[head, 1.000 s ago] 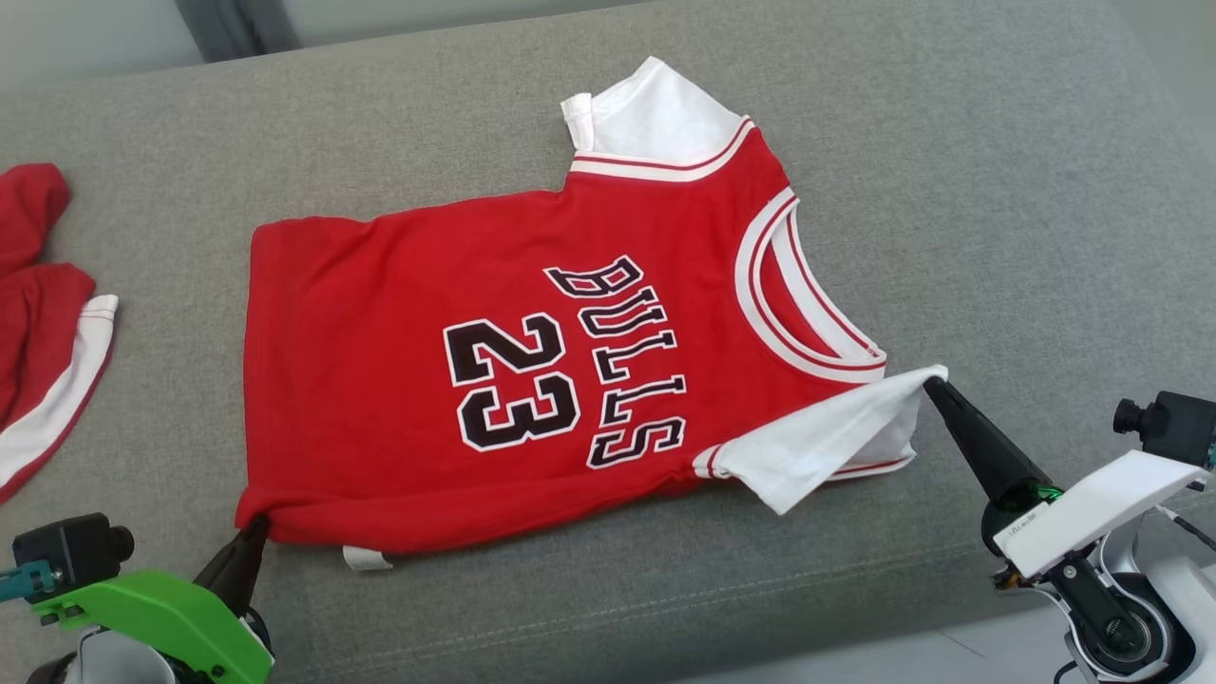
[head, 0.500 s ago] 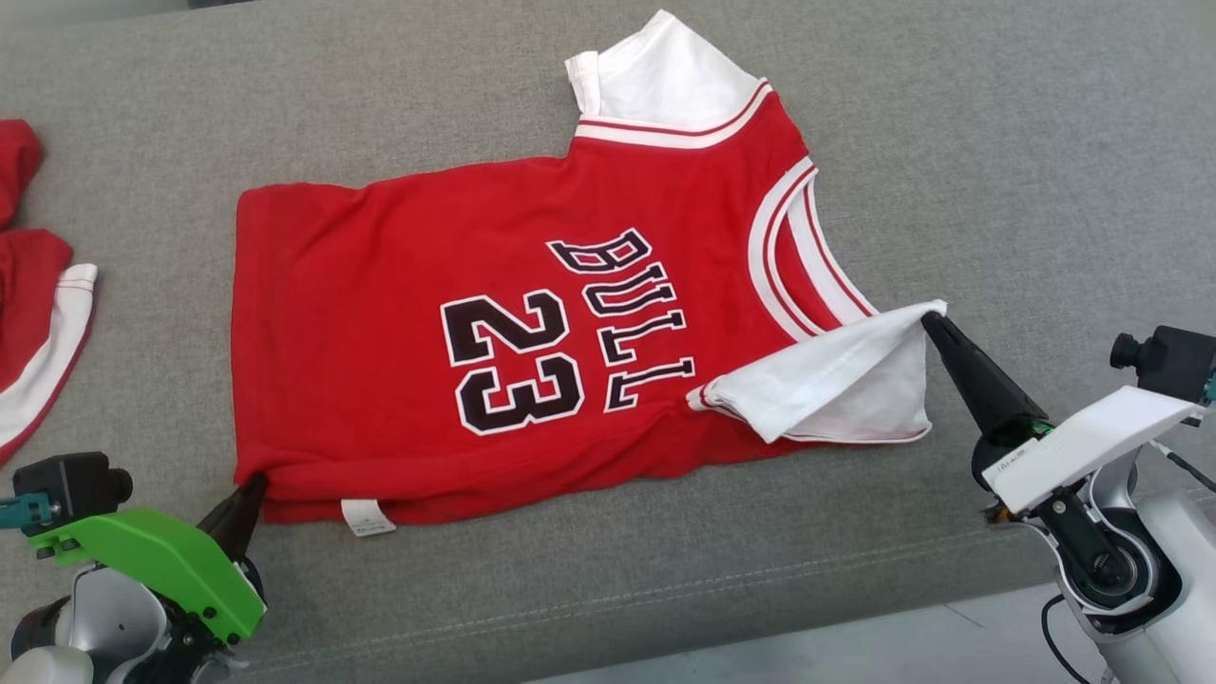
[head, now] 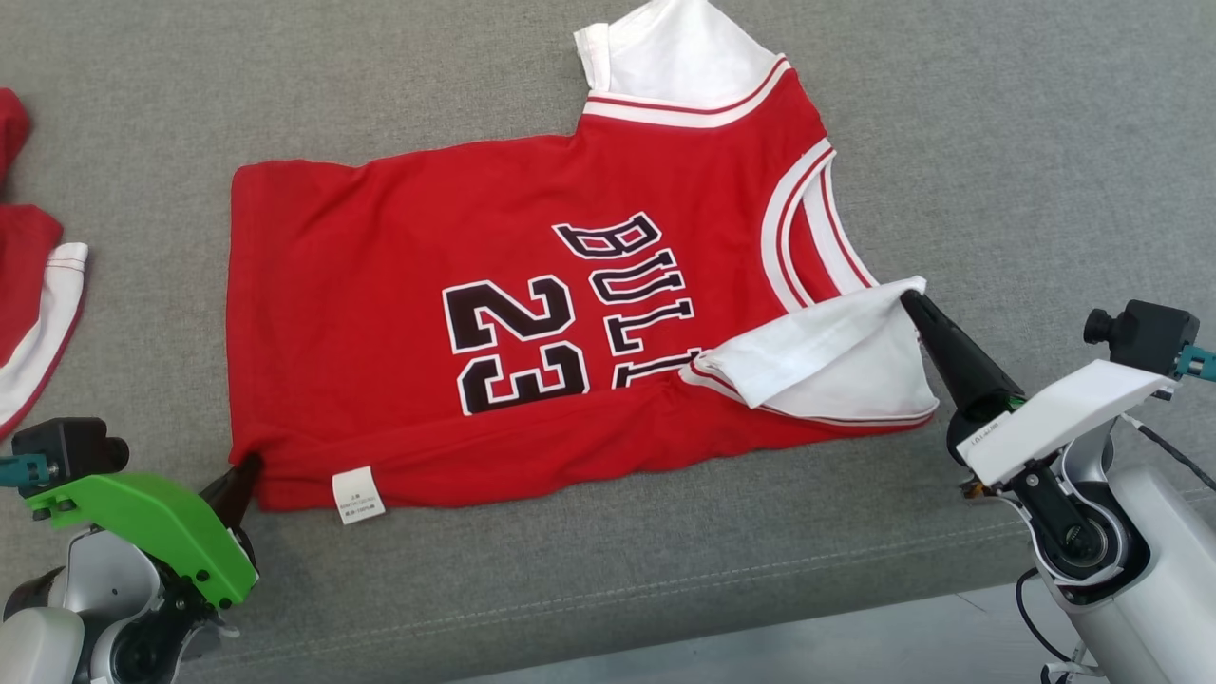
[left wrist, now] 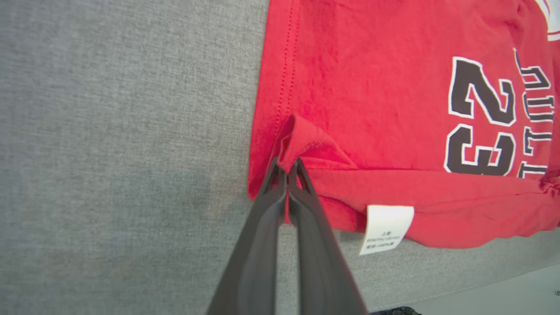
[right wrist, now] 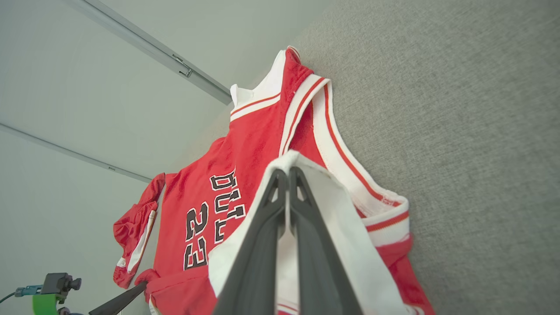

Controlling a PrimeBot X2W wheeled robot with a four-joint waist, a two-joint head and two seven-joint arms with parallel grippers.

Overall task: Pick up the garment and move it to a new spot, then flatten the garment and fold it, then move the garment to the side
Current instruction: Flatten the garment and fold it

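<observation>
Between the two hands, across the grey cushion (head: 1026,142), the garment (head: 399,285) is spread front-up: a red jersey with black lettering, its hem toward the left hand (head: 250,465) and its neck toward the right hand (head: 909,300). Beyond the left hand, well apart from the jersey, a second red garment (head: 38,285) is seen lying bunched. The jersey's edge nearest both hands is rolled over onto itself, so a fold is judged to be under way. The white sleeve (head: 836,366) is pinched at its edge by the right hand's closed fingers and raised over the chest. The hem corner (left wrist: 302,140) is pinched likewise by the left hand, near the care label (head: 358,495). The cloth is judged light, soft and limp. It can be expected to sag and drag wherever it is unsupported, and thin knit may slip from narrow tips. Hold is best taken at stitched edges, where layers are doubled.
</observation>
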